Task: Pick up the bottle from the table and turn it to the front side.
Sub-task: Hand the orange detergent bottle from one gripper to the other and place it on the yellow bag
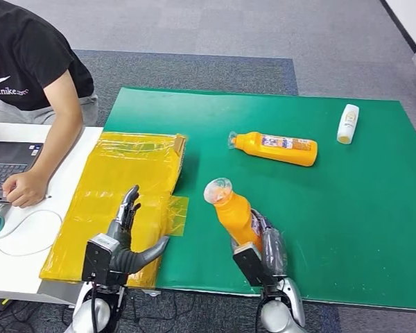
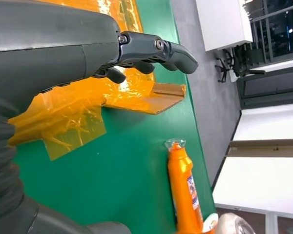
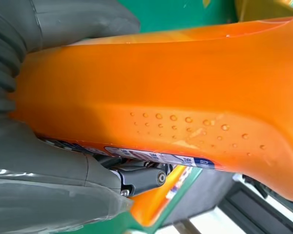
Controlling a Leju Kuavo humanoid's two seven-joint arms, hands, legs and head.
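My right hand grips an orange bottle by its lower body and holds it lifted above the green mat's front edge, its clear cap tilted up and to the left. Close up, the held orange bottle shows its bumpy side, with the label edge by my fingers. A second orange bottle lies on its side mid-mat, cap pointing left; that lying bottle also appears in the left wrist view. My left hand hovers with its fingers spread and nothing in it, over the yellow plastic sheet.
A small white bottle lies at the green mat's far right. A person in a black shirt sits at far left with a hand by a laptop on a white table. A cardboard edge sticks out from the yellow sheet.
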